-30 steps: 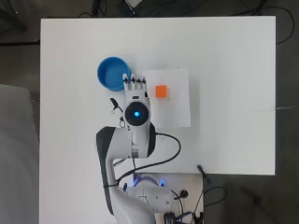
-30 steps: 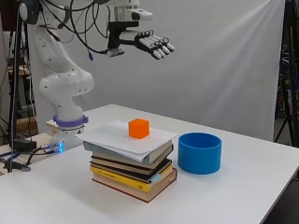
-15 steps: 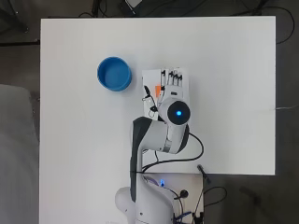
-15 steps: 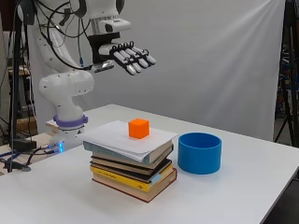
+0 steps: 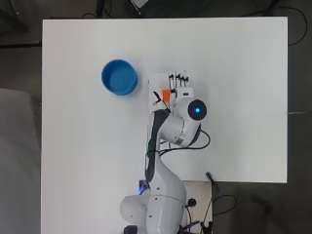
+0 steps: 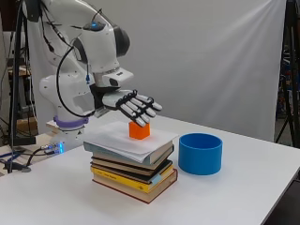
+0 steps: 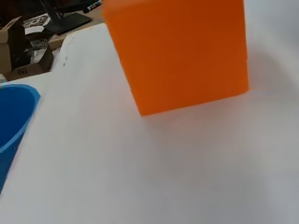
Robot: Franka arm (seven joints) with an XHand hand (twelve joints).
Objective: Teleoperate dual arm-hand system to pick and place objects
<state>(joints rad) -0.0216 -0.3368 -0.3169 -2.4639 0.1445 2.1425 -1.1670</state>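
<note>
Hovering hand (image 6: 123, 100), fingers (image 6: 143, 107) outstretched, above orange cube (image 6: 139, 130).

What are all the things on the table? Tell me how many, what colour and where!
Block: one, orange, on the white top of the book stack.
Books: one stack, mixed colours, white sheet on top, on the table beside the bowl.
Bowl: one, blue, on the table next to the books, nothing visible inside.
Table: one, white, under everything.
Arm: one, white, at the table's edge.
Hand: one, black and white, open, just above the block, not holding it.
</note>
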